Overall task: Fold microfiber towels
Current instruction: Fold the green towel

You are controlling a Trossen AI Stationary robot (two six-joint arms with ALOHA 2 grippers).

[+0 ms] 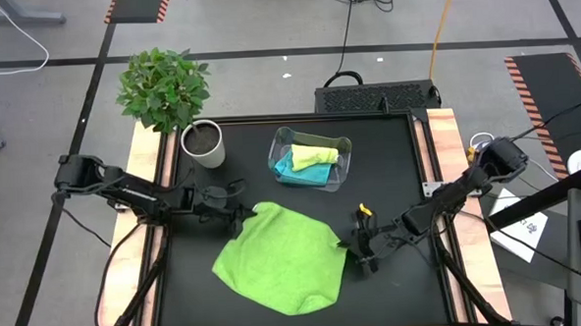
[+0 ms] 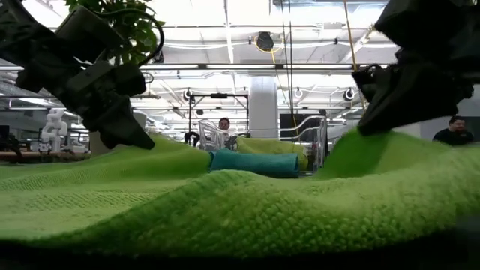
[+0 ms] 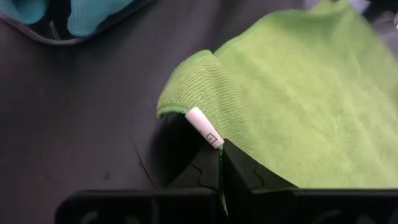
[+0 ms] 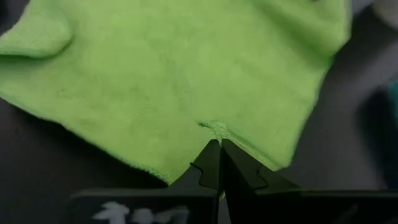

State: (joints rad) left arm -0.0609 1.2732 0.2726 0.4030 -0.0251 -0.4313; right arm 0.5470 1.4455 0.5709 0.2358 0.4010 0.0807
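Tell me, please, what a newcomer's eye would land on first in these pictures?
First, the bright green towel spread on the near middle of the black table, with the left gripper shut on its far left corner and the right gripper shut on its right edge. Behind it sits a clear bin holding a yellow-green towel and a blue towel, and a potted plant stands at the far left corner.

We see a black table (image 1: 388,149) carrying a bright green towel (image 1: 280,259), spread flat near its front edge. Behind that towel sits a clear plastic bin (image 1: 310,158), and to the bin's left stands a white potted plant (image 1: 203,144).
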